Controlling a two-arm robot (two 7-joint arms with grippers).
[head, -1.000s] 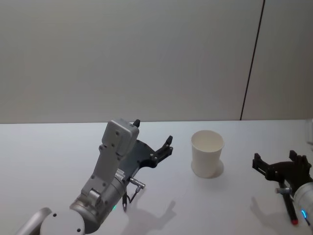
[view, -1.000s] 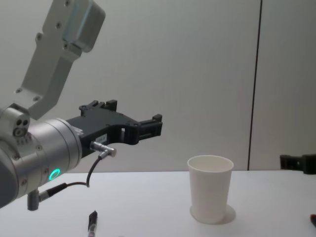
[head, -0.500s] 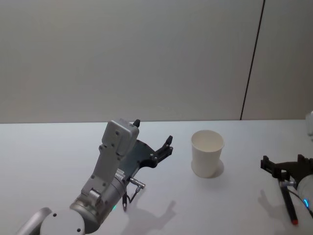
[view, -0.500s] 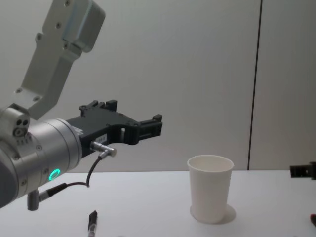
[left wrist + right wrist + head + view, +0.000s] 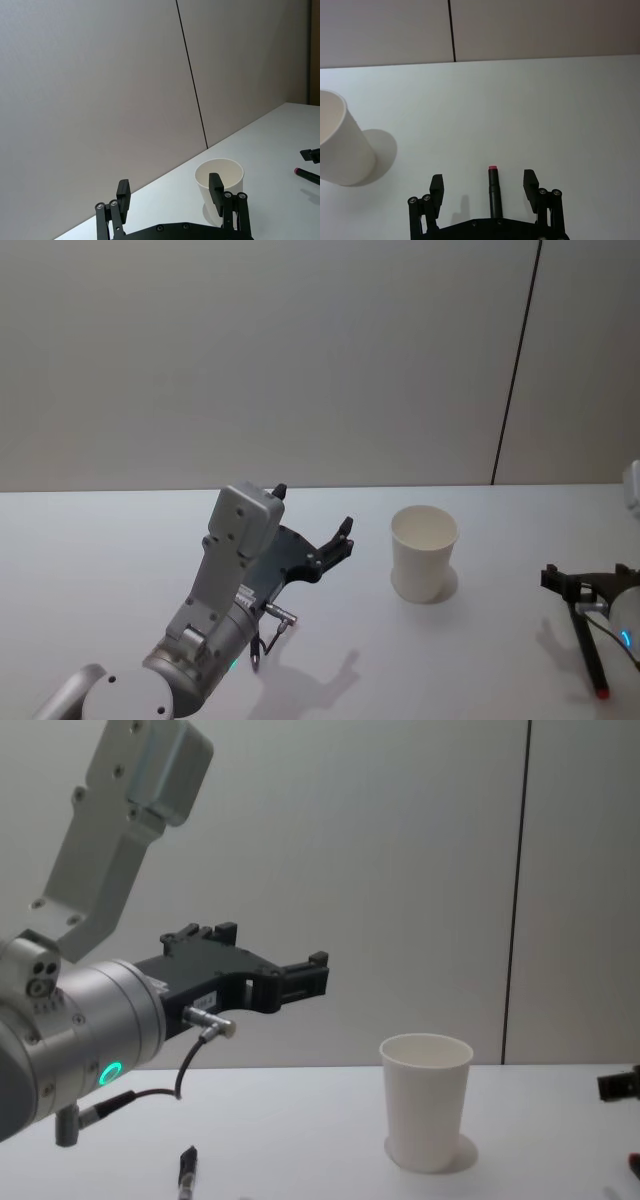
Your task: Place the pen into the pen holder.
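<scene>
right gripper [image 5: 483, 182], fingers spread wide, hangs over the pen [image 5: 493, 192] lying on the table [image 5: 570, 125] at the cup's [image 5: 424, 552] four o'clock; left gripper [image 5: 169, 190], equally wide, hovers at its nine o'clock.

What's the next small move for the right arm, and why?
Probably lower the right gripper straight down: its jaws are open and the black pen with the red end lies on the white table between them, not yet gripped. The left gripper hangs open, raised left of the white paper cup.
</scene>
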